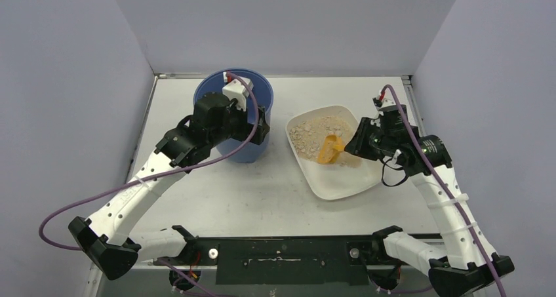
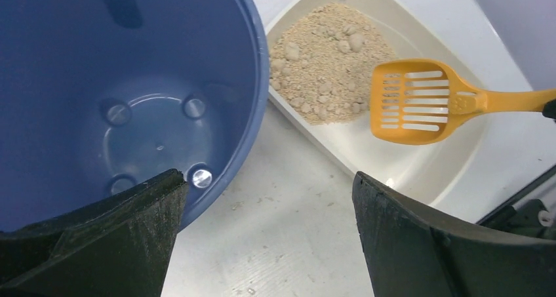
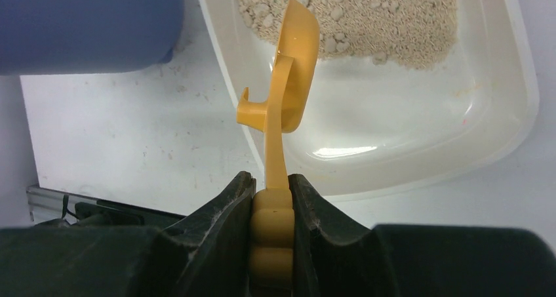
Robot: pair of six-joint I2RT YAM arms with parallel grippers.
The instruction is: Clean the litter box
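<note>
Here, scoop (image 1: 330,149) over litter box (image 1: 342,183)

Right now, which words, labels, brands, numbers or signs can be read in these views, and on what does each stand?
None is readable. The tall blue round plastic bucket, the shallow white plastic litter box and the yellow slotted plastic scoop show no print.
A small raised mark at the scoop's neck is too blurred to read.
</note>
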